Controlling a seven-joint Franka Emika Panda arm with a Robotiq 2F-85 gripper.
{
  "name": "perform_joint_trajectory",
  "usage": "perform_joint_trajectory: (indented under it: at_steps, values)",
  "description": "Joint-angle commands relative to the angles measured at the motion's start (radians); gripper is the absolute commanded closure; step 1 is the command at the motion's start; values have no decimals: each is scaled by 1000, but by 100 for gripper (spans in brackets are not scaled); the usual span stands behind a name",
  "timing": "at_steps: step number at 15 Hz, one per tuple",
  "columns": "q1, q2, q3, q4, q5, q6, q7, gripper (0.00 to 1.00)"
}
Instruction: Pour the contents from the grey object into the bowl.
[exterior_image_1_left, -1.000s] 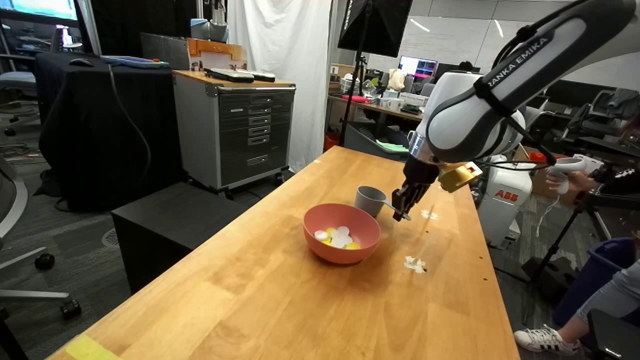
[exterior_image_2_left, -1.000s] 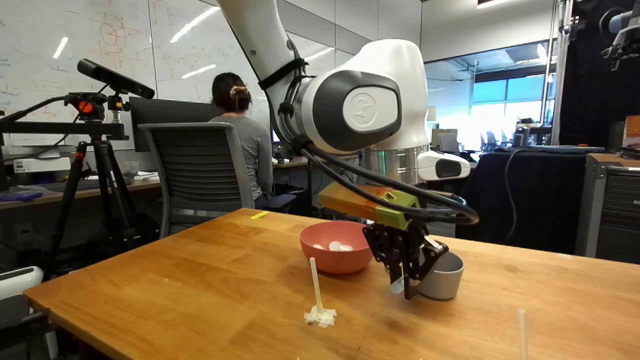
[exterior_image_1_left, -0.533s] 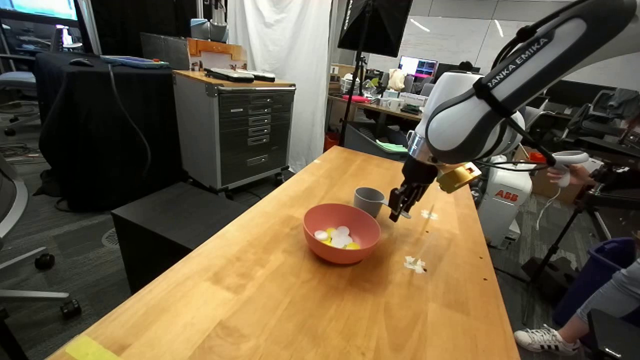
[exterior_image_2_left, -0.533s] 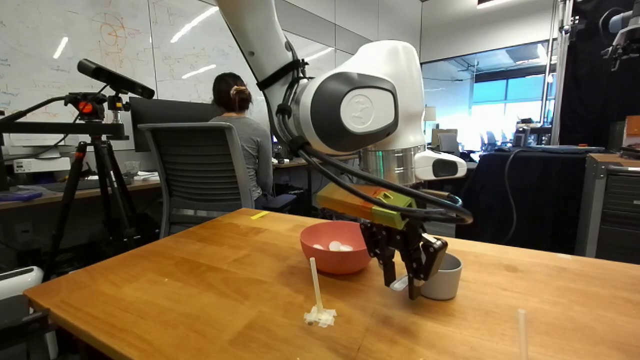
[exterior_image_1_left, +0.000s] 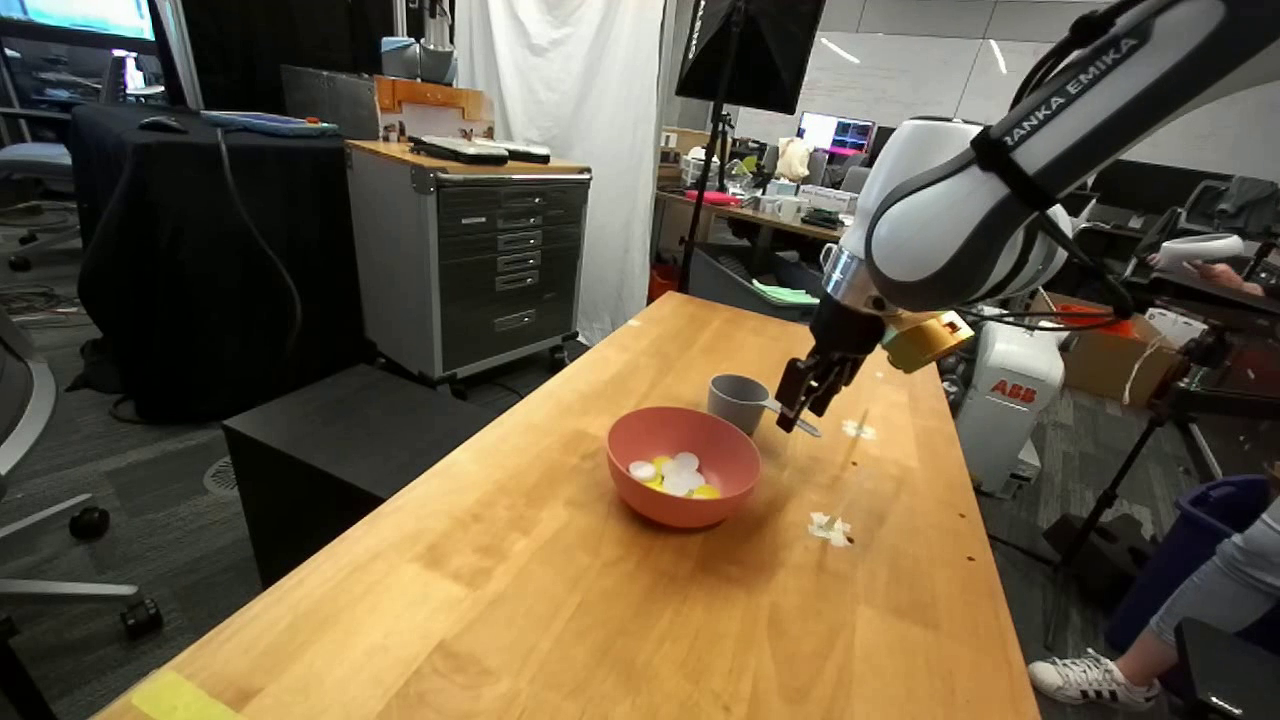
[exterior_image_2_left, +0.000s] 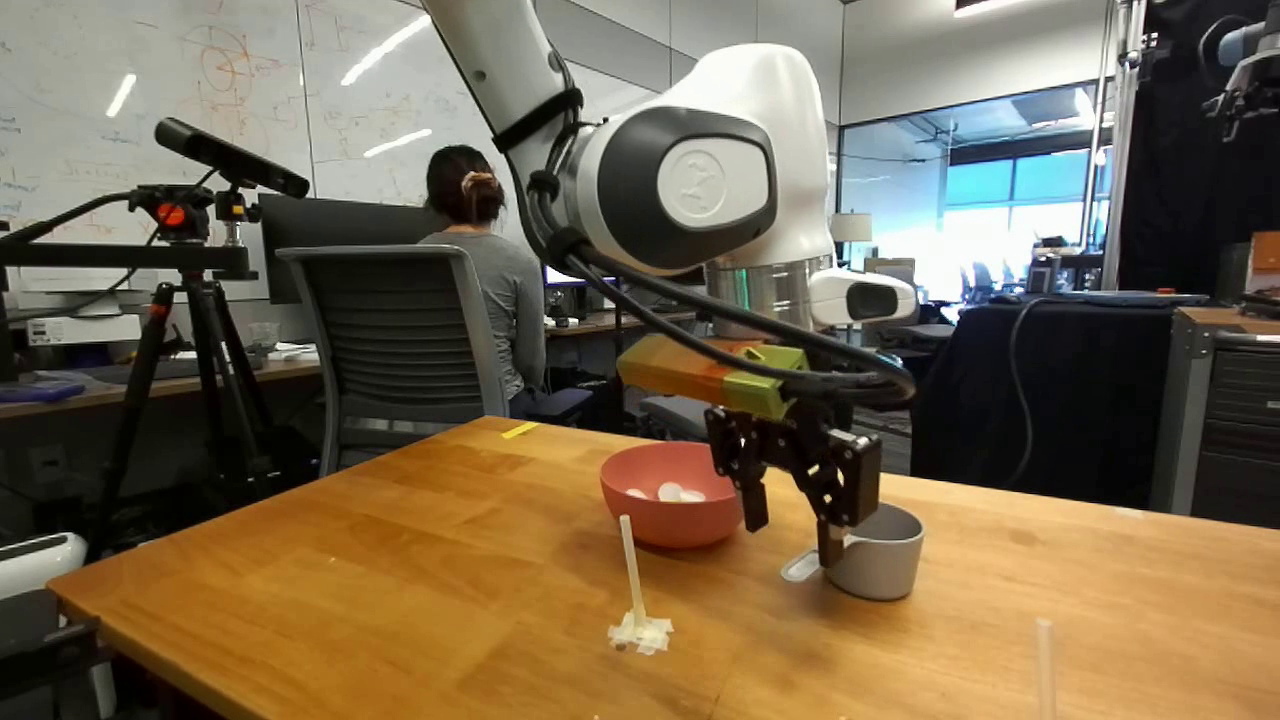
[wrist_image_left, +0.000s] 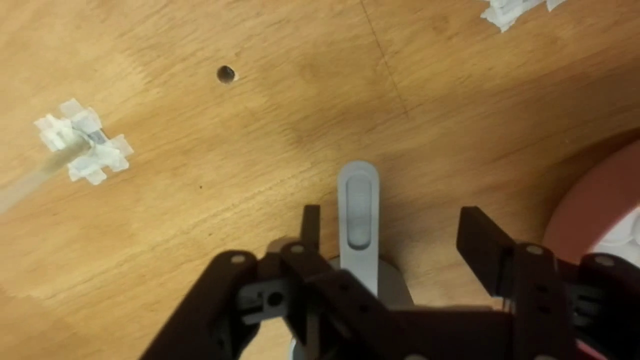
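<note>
the small grey cylindrical cup (exterior_image_2_left: 880, 560) stands upright on the light-brown wooden table (exterior_image_1_left: 560, 600), near the round pink-red bowl (exterior_image_2_left: 668, 525) but apart from it. round white and yellow pieces (exterior_image_1_left: 684, 480) lie in the bowl; the cup's bottom is hidden, so i cannot tell whether it holds any. the black two-fingered gripper (exterior_image_2_left: 793, 540) is released: in the wrist view its fingertips (wrist_image_left: 311, 225) stand spread either side of the cup's flat grey handle (wrist_image_left: 359, 220), grasping nothing. i judge the pour done and the letting-go in hand; the next move calls for a lift that does not nudge the handle.

cup and bowl sit well inside the table's edges. sideways room looks tight: one fingertip is just beside the handle, the other near the bowl's rim, and a thin whitish rod (exterior_image_2_left: 632, 570) rises from a taped patch (exterior_image_2_left: 640, 633) nearby. upward seems the freest way out.
</note>
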Motion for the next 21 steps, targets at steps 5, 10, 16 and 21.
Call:
perform_joint_trajectory:
  at_steps: [5, 10, 16, 21]
  values:
    - [14, -365, -35, -295, -40, -4, 34, 0]
    - [5, -601, -51, -464, -58, -27, 19, 0]
    - [18, -840, -64, -601, -19, -211, -40, 0]
    - [43, -966, -58, -640, -12, -356, -46, 0]
